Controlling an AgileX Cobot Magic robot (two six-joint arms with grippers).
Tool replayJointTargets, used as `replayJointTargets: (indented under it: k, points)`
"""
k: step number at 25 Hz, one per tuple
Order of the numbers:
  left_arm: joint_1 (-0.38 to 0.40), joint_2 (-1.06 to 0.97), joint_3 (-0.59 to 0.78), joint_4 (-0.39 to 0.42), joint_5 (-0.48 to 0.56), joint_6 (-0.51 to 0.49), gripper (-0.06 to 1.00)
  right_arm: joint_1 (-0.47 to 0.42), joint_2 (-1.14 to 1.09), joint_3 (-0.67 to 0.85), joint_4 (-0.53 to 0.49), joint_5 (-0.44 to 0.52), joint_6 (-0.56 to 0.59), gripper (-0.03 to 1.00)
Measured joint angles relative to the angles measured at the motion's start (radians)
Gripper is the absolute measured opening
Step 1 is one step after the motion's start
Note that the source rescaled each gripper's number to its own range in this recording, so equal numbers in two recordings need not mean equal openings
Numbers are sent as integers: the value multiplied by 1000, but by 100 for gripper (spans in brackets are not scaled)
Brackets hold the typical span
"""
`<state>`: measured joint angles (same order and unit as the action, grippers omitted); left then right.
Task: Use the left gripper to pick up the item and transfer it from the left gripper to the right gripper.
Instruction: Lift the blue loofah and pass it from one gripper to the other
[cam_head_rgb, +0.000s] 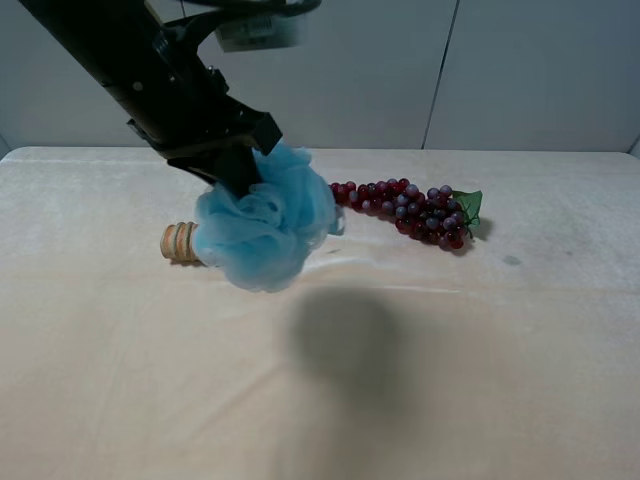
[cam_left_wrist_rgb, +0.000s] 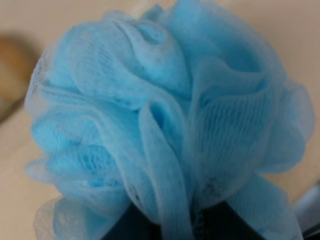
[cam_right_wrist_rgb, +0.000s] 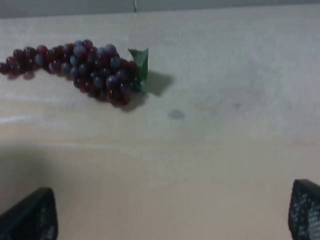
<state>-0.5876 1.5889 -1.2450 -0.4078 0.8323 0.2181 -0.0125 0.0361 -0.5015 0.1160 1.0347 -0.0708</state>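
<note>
Gripping the pouf (cam_head_rgb: 268, 232) clear of the counter (cam_head_rgb: 450, 380), the left tool (cam_head_rgb: 238, 183) looks done with pickup; handover next needs the right tool (cam_right_wrist_rgb: 167, 217), jaws spread wide, brought alongside.

A black robot arm was seen reaching down from the upper left, and its left gripper (cam_head_rgb: 238, 178) was closed on the top of a fluffy light blue mesh bath pouf (cam_head_rgb: 268, 228). The pouf was held clear of the pale beige surface (cam_head_rgb: 470, 390), where a round dark shadow (cam_head_rgb: 350, 335) was cast below and to the right of it. A ridged tan bread roll (cam_head_rgb: 180, 243) was partly hidden behind the pouf's left side. A dark red grape bunch (cam_head_rgb: 405, 210) with a green leaf (cam_head_rgb: 468, 205) was laid to the right, toward the back of the surface.
</note>
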Motion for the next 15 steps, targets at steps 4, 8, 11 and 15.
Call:
replayJointTargets:
  k: [4, 8, 11, 15]
  points:
    - [0, 0, 0, -183, -26, 100, 2, 0, 111, -39, 44, -2, -44, 100]
    - [0, 0, 0, -318, -31, 178, 2, 3, 229, -55, 174, -54, -212, 100]
    - [0, 0, 0, -397, -34, 223, 2, 38, 280, -55, 291, -128, -380, 100]
    - [0, 0, 0, -511, -36, 288, 2, 124, 338, -58, 383, -245, -530, 100]
